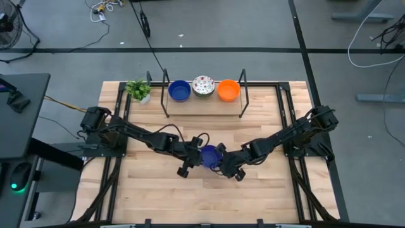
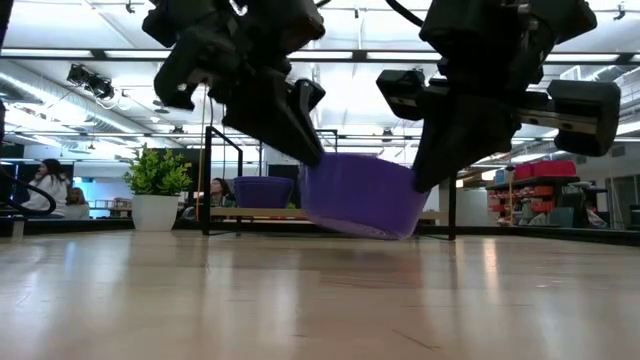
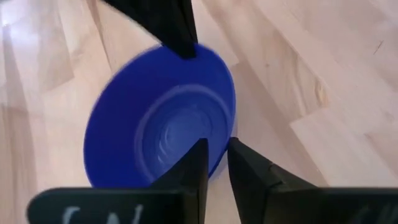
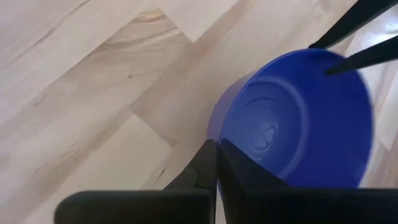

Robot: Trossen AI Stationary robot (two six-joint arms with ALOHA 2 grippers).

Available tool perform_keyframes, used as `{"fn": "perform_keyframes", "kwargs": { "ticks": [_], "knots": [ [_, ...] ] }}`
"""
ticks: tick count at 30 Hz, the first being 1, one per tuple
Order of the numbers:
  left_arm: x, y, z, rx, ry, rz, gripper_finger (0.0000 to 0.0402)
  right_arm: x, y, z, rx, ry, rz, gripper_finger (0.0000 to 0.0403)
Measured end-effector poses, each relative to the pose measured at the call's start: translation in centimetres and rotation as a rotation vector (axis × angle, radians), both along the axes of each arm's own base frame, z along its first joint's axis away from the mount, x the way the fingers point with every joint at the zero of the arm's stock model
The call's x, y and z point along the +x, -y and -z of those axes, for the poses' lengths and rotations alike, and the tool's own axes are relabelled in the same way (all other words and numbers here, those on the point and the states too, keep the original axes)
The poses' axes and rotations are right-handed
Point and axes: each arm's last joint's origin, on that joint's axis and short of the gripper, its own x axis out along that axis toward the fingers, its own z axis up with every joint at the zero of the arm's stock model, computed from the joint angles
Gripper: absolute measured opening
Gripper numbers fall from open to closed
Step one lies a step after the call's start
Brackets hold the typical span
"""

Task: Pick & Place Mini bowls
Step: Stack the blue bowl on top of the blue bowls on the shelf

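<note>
1. Holding a blue mini bowl (image 1: 209,155) between both arms, I see it lifted clear of the worktop (image 1: 266,190) near the middle, tilted in the low view.
2. My right end effector (image 4: 216,163) has its fingers pinched together on the bowl's rim, one side of the wall between them.
3. My left end effector (image 3: 214,163) straddles the opposite rim with a narrow gap showing between its fingers; I cannot tell whether it is gripping yet.
4. I judge the bowl light and stiff, probably smooth plastic, with a thin wall and faint concentric rings in its floor. The rim is the only sensible place to hold it; a slick wall could slip or pivot under a one-sided pinch.
5. On the rack (image 1: 202,101) at the far edge sit three more bowls in a row: a blue bowl (image 1: 179,90), a white speckled bowl (image 1: 203,85) and an orange bowl (image 1: 228,90), all round and shallow.
6. A small green potted plant (image 1: 138,90) stands just beside the rack; the worktop is pale wooden planks.
</note>
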Motion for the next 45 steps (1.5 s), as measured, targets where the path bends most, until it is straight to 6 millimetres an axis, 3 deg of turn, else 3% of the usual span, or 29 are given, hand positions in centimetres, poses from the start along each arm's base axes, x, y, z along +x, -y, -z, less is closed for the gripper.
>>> {"fn": "perform_keyframes", "kwargs": {
  "ticks": [5,13,17,22,30,37,42,45],
  "knots": [
    [0.1,0.0,0.6,0.011,-0.020,-0.004,0.0065,0.0,0.0,0.0,0.002,0.004,0.000,0.0005],
    [0.3,0.0,1.1,0.023,-0.025,-0.014,0.0128,0.2,0.0,-0.1,0.009,0.017,0.005,0.0005],
    [0.2,0.0,1.2,0.034,-0.029,-0.003,0.0137,0.2,0.0,-0.2,0.012,0.028,0.006,0.0005],
    [0.2,0.0,1.2,0.034,-0.035,0.002,0.0106,0.3,0.0,-0.2,0.010,0.030,0.007,0.0005],
    [0.0,0.4,1.3,-0.045,-0.062,0.089,0.0011,0.5,-0.1,-0.4,0.032,0.067,0.026,0.0030],
    [0.0,0.4,1.3,-0.040,-0.060,0.074,0.0008,1.0,-1.1,-2.6,0.109,0.238,-0.006,0.0098],
    [-0.6,1.0,1.3,0.036,-0.111,0.005,0.0008,-0.5,-2.2,-5.5,0.231,0.299,0.027,0.0125],
    [-0.8,1.0,0.3,0.115,-0.165,-0.089,0.0010,-1.7,-2.8,-6.8,0.337,0.289,0.082,0.0124]
  ]
}}
